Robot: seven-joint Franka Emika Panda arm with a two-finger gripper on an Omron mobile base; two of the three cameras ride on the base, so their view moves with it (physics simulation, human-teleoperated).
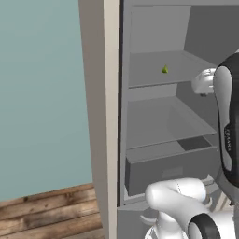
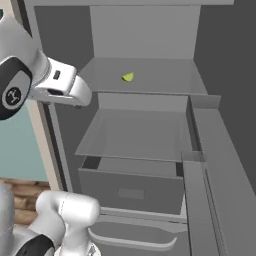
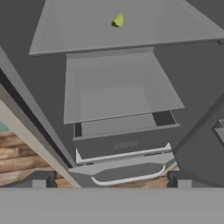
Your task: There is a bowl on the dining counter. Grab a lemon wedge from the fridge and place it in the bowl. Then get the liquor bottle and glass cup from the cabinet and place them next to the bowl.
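facing the fridge (image 2: pixel 220 60), door swung wide, grey interior laid bare: upper shelf (image 2: pixel 165 80), lower shelf (image 2: pixel 130 135), drawer (image 2: pixel 130 190) beneath. reaching in at upper-shelf height with the arm (image 2: pixel 60 82), hand well short of the target. showing two finger tips (image 3: pixel 39 180) far apart at the bottom of the hand view, so spread wide and holding nothing. resting mid-shelf slightly toward the front, untouched: lemon wedge (image 2: pixel 128 76). judging the task as barely begun: fridge open, wedge not yet grasped, bowl drop-off plus bottle and cup fetch all left.
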